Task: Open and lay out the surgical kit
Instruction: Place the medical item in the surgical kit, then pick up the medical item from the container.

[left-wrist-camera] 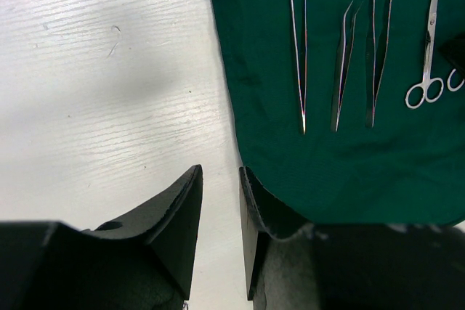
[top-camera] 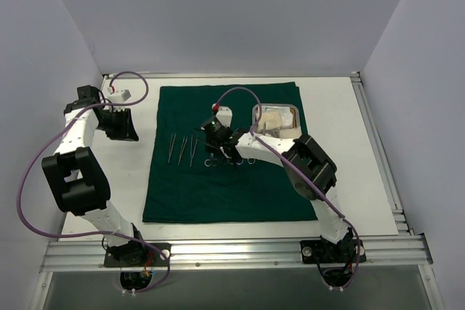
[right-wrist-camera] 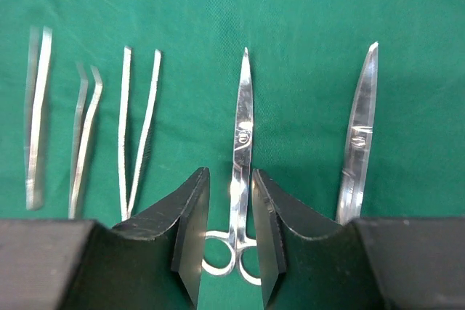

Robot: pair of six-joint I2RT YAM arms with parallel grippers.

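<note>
The green cloth (top-camera: 218,194) lay open and flat in the middle of the white surface (top-camera: 349,150), so the unwrapping part looked finished. On it, left of centre in the top view, three forceps (top-camera: 182,149) were set side by side in a row. Two pairs of scissors continued the same row to the right. The steel tray (top-camera: 254,114) stood on the upper right corner of the cloth, with white gauze (top-camera: 272,117) and what seemed to be a clear packet inside. In my judgement the instruments were mostly laid out, and the contents of the tray remained to be placed.

In the right wrist view, the straight scissors (right-wrist-camera: 241,128) lay flat on the cloth. Their long axis ran from the bottom to the top of the frame, with the blades pointing up and the rings at the bottom. The second scissors (right-wrist-camera: 360,128) lay near them on the right, almost parallel, with the tip also up. The forceps had the same direction, with their free tips up.

The right hand (right-wrist-camera: 229,173) stood over the straight scissors, a finger on each side of the shanks. It appeared released, because a little green showed beside the steel. The left hand (left-wrist-camera: 219,172) hung over the bare surface just beside the left edge of the cloth, its fingers apart and grasping nothing.
</note>
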